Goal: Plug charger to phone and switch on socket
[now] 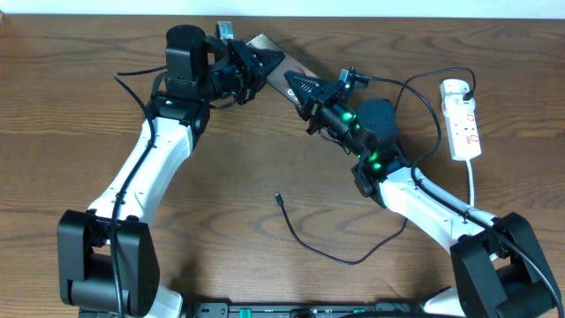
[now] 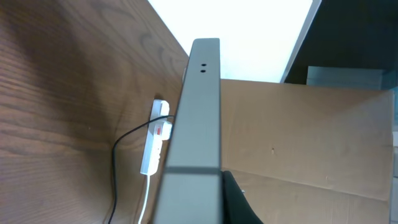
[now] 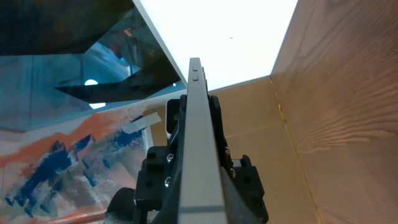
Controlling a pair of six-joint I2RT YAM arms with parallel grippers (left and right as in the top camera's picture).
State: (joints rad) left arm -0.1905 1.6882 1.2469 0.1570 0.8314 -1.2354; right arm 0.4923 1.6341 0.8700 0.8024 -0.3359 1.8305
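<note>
The phone (image 1: 281,71) is held off the table at the back, between both grippers. My left gripper (image 1: 254,64) is shut on its left end and my right gripper (image 1: 311,91) is shut on its right end. In the left wrist view the phone's grey edge (image 2: 199,106) runs up the middle of the frame. It does the same in the right wrist view (image 3: 196,137). The charger's thin black cable (image 1: 353,260) lies on the table, its connector tip (image 1: 278,198) free near the centre. The white socket (image 1: 463,119) lies at the right and also shows in the left wrist view (image 2: 155,137).
The cable loops from the socket's black plug (image 1: 465,86) past my right arm (image 1: 424,199). The socket's white cord (image 1: 472,181) trails toward the front. A white panel (image 2: 298,137) stands beyond the table's back edge.
</note>
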